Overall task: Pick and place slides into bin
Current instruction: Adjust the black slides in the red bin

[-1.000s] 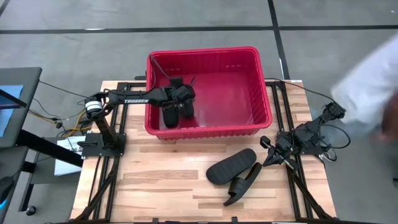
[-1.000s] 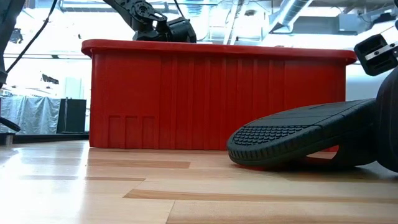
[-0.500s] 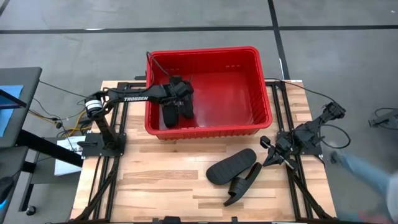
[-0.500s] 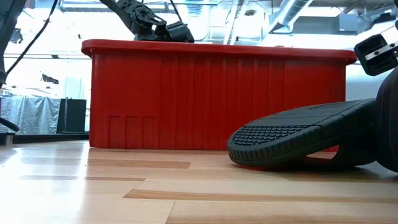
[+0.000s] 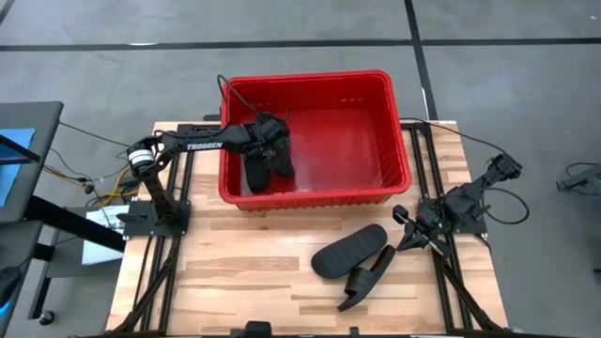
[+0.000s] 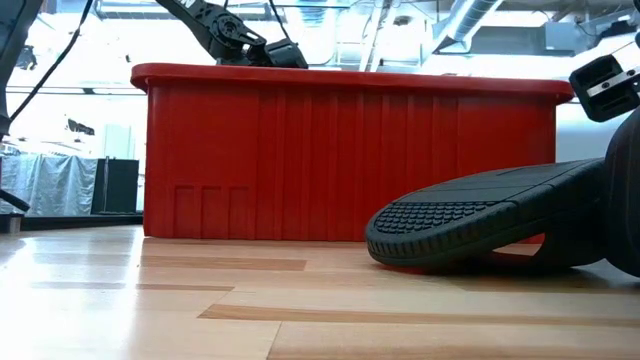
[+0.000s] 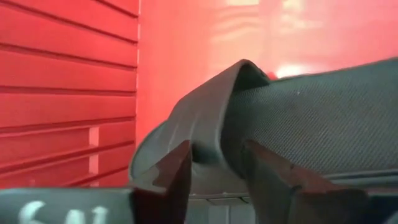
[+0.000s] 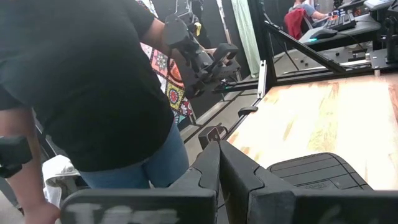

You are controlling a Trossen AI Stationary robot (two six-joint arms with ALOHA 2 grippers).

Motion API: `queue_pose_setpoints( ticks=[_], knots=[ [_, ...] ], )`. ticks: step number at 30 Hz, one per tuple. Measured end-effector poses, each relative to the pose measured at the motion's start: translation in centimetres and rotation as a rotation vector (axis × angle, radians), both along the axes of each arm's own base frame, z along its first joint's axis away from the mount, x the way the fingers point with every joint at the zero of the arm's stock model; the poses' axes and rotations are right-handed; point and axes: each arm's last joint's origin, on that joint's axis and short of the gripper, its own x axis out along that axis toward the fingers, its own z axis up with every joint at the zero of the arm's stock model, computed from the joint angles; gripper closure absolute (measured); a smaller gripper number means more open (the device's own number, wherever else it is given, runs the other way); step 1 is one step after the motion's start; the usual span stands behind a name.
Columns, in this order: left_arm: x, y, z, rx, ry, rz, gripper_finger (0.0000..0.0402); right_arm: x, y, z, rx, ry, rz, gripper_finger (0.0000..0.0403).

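High view: two slides (image 5: 265, 161) lie inside the bin (image 5: 394, 164), in its left half, close against the wall nearest the left arm's base. They sit side by side, touching, with their long axes running from the bin's far side toward its near wall. The left gripper (image 5: 269, 141) is down inside the bin right at these slides. The left wrist view shows its two fingers (image 7: 171, 177) parted a moderate way, one to each side of the raised edge of a slide's strap (image 7: 211, 118); the pads are close to the rubber, but whether they actually pinch it cannot be told. Behind the strap, the bin's smooth red floor shows; its ribbed wall fills the left part of that picture.

The other two slides (image 5: 355, 261) rest on the wooden table (image 5: 235, 282), outside the bin and in front of its near wall, toward the right. One lies partly on top of the other, so the pair is crossed and touching. In the low view the upper slide (image 6: 480, 215) shows tilted, its treaded end down at the wood and its other end raised.

The right gripper (image 5: 406, 237) waits at the table's right edge, just beside those two slides, fingers pressed together and holding nothing. Its wrist view shows a person in a dark shirt (image 8: 81, 74) standing beyond the table.
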Motion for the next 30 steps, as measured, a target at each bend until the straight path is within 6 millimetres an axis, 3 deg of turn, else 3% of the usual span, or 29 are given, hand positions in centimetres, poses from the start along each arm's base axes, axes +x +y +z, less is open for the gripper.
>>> queue_pose_setpoints(
  ticks=[7,30],
  knots=[
    [0.0,0.0,0.0,-0.002,0.015,-0.036,0.0388,0.0,0.0,0.0,0.000,0.000,0.000,0.0403],
    [1.2,-0.7,0.6,0.059,-0.067,-0.067,0.0401,0.0,0.0,0.0,0.000,0.000,0.000,0.0403]
  ],
)
